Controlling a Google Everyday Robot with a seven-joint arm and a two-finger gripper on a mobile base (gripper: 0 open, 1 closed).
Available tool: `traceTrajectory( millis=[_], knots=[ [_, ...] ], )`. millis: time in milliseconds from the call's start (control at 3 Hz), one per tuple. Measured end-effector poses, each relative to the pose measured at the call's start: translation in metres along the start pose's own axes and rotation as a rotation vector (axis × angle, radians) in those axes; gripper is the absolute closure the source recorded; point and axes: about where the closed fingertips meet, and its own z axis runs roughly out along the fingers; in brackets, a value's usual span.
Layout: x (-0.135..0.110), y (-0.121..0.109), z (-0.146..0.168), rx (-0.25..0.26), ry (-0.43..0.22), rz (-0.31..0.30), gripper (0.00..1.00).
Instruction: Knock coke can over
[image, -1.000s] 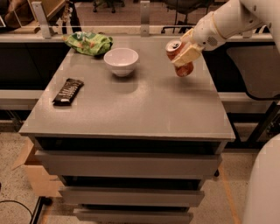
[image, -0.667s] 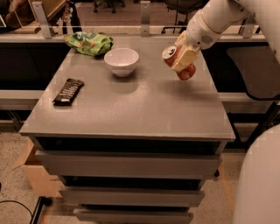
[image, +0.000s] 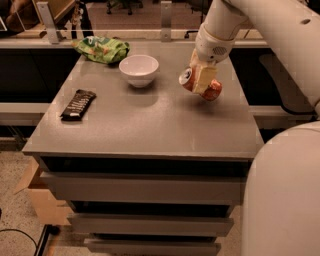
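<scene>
small red-orange cylindrical metal soda can (image: 213, 91): at the right rear of the grey tabletop (image: 150, 125), tipped steeply off upright, silver top turned left and slightly up, red base low to the right. lettering on the can not readable, brand not confirmed. contact between can base and tabletop: cannot tell, with a shadow directly beneath.

cream two-finger hand (image: 203, 82) on the white arm: reaching down from upper right, clamped on the can across its middle, one finger (image: 205, 77) across the front face.

round white bowl (image: 139, 70): upright, left of the can, apart from it. crumpled green snack bag (image: 102, 49): rear left corner, print illegible. flat black wrapped bar (image: 78, 104): left edge, well apart from the can, markings illegible. brown cardboard box (image: 37, 200): on the floor, lower left.
</scene>
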Motion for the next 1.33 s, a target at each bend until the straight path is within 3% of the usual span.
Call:
traceTrajectory(
  millis=[333,667,1000,1333],
  knots=[
    [0.000,0.009,0.018,-0.057,0.075,-0.025,1.00],
    [0.000,0.016,0.034,-0.102,0.098,-0.035,1.00],
    [0.002,0.020,0.045,-0.138,0.091,-0.027,0.84],
    [0.001,0.018,0.047,-0.134,0.087,-0.026,0.61]
  ],
)
